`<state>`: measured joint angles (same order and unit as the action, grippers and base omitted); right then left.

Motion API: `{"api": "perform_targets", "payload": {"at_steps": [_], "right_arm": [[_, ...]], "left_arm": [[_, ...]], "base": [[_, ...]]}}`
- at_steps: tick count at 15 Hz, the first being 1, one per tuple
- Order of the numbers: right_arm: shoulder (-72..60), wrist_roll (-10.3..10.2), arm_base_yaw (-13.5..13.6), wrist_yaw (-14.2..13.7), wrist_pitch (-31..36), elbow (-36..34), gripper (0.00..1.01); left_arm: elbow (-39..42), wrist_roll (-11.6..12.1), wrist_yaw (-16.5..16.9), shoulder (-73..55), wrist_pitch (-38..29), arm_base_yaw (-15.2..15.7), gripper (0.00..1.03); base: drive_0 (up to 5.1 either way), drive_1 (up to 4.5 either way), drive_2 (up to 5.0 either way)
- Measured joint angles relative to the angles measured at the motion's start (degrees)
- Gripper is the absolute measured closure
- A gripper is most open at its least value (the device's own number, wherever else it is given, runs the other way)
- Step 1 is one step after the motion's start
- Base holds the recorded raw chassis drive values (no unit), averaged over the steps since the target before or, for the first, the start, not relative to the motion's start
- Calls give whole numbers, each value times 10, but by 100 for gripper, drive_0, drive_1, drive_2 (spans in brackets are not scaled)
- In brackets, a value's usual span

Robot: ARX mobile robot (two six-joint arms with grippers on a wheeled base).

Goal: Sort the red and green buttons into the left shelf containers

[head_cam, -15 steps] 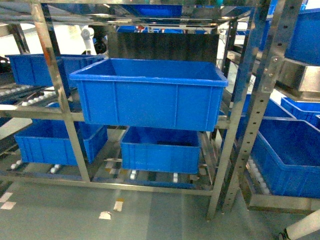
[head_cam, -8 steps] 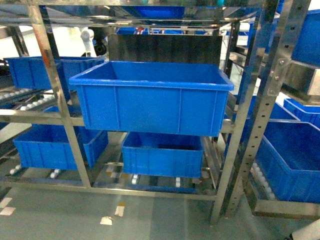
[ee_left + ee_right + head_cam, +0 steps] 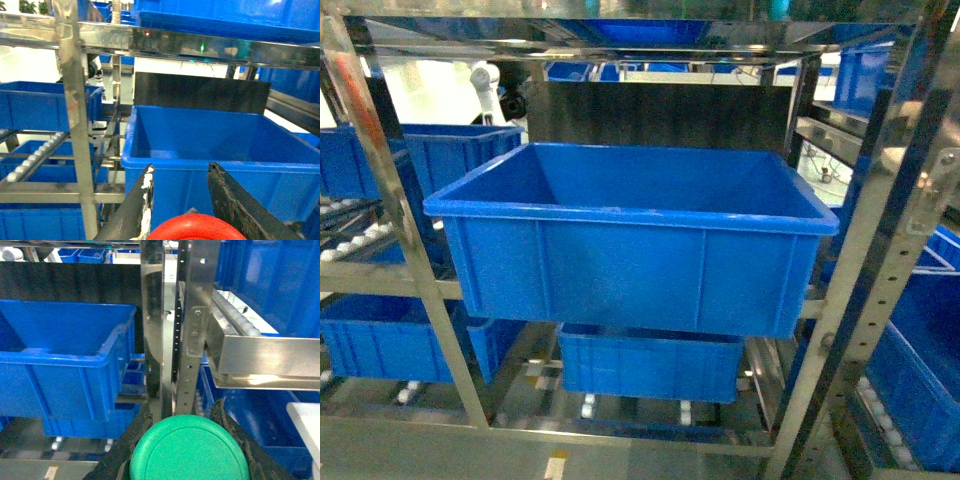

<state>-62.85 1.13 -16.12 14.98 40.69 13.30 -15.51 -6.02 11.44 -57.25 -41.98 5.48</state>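
Now each tool grips a button: red (image 3: pixel 192 227), green (image 3: pixel 189 447)

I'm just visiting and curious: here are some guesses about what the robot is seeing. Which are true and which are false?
1. The left gripper holds a red button. True.
2. The right gripper is empty. False: a green button sits between its fingers.
3. The big blue tub on the middle shelf already has buttons in it. False: the part of its inside that shows is bare.
4. Another blue tub sits on the shelf below it. True.
5. The shelf frame is wooden. False: it is shiny metal.
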Motion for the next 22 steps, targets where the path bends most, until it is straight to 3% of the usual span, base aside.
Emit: {"api": "perform_targets", "payload": {"at_steps": [3, 13, 17, 22], "right_arm": [[0, 0, 0, 0, 2, 0, 70], [2, 0, 0, 2, -2, -1, 70], [0, 0, 0, 2, 0, -1, 70], [1, 0, 0, 2, -1, -1, 70]], "left_arm": [[0, 0, -1, 0, 0, 2, 74], [0, 0, -3, -2, 1, 2, 74], [1, 0, -2, -3, -2, 2, 74], [1, 0, -2, -2, -1, 2, 75]], "base": [[-363, 474, -134], [-6, 391, -404], [0, 0, 0], [-2, -290, 287]]}}
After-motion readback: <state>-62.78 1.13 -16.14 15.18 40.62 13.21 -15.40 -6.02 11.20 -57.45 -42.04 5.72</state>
